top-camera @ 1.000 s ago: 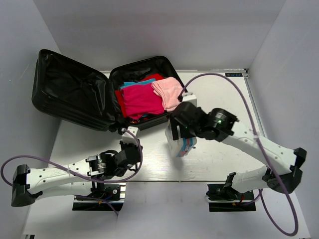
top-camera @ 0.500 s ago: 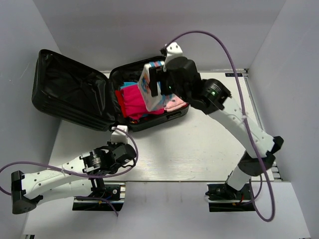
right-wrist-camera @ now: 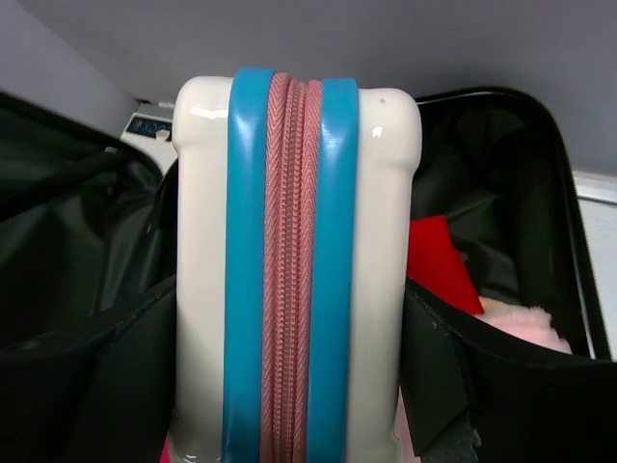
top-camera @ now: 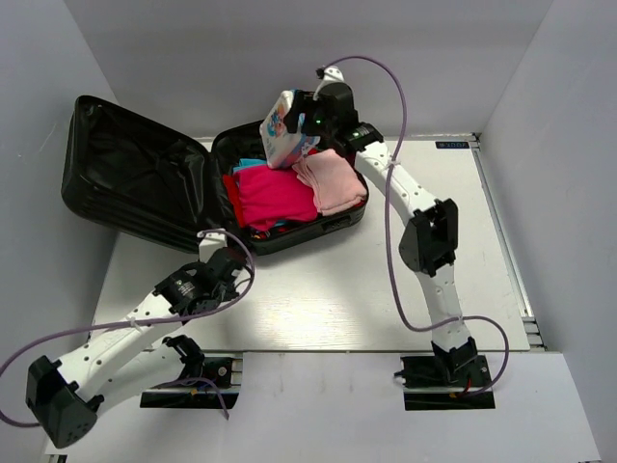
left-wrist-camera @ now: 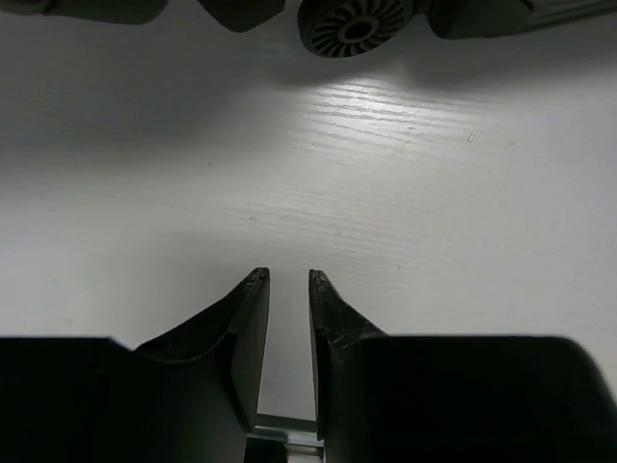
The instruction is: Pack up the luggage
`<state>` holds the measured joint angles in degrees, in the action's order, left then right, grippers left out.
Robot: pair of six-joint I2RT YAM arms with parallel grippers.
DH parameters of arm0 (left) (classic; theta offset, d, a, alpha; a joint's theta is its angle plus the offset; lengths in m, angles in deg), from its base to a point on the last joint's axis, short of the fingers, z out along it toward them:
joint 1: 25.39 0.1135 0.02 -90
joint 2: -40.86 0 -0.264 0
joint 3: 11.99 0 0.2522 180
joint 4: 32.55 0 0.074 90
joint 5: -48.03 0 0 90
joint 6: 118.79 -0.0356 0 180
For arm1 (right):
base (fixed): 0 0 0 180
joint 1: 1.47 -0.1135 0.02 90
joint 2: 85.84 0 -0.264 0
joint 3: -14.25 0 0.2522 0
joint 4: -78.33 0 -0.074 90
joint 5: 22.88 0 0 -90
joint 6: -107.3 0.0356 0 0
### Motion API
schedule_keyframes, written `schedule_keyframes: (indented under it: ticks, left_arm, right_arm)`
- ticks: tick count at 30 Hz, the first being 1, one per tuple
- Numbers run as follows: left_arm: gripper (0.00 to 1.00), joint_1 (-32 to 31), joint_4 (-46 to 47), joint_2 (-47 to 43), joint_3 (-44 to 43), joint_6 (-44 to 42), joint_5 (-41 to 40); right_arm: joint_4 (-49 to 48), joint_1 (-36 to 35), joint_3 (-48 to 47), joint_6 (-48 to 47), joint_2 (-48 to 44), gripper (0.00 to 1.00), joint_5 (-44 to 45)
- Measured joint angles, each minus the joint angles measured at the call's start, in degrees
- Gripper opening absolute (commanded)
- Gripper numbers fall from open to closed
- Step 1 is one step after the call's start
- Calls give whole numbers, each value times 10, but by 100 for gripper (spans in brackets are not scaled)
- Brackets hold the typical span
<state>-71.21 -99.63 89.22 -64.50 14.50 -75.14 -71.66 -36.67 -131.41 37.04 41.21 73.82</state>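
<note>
Luggage [top-camera: 135, 183] lies open so the right gripper [top-camera: 305, 125], pinching a white case [top-camera: 280, 130], can drop it in; left gripper [left-wrist-camera: 287, 285] is barely apart, empty.

You're probably in a robotics lab: plain white panels [top-camera: 289, 58] box in a white table [top-camera: 366, 299] with bolted arm mounts [top-camera: 448, 371].
</note>
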Motion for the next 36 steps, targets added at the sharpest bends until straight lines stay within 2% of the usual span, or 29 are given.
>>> schedule_keyframes:
  ticks: [4,9,13,20,21,24,26,31,33,36]
  left_arm:
    - [35,73,78,0,36,-41,93]
    - [35,111,136,3,61,-74,173]
    - [35,132,166,19,61,-90,214]
    - [41,156,203,45,61,-114,277]
    - [44,157,208,48,61,-117,282]
    - [50,162,216,57,60,-125,294]
    - [58,166,219,61,59,-128,298]
    - [92,169,215,61,51,-123,294]
    - [99,170,204,61,43,-120,290]
    - [100,171,181,61,23,-108,272]
  right_arm:
    - [-104,61,-8,100,80,0,-91]
    - [-224,104,-48,216,181,0,-162]
    - [-252,110,-44,251,196,0,-187]
    - [-284,113,-65,293,237,1,-218]
    - [-290,114,-66,296,244,9,-231]
    - [-299,115,-66,293,257,90,-269]
    - [-300,115,-60,286,257,90,-287]
    - [-286,108,-43,243,256,90,-288]
    - [-266,105,-41,208,248,90,-266]
    - [-241,96,-24,155,221,90,-225]
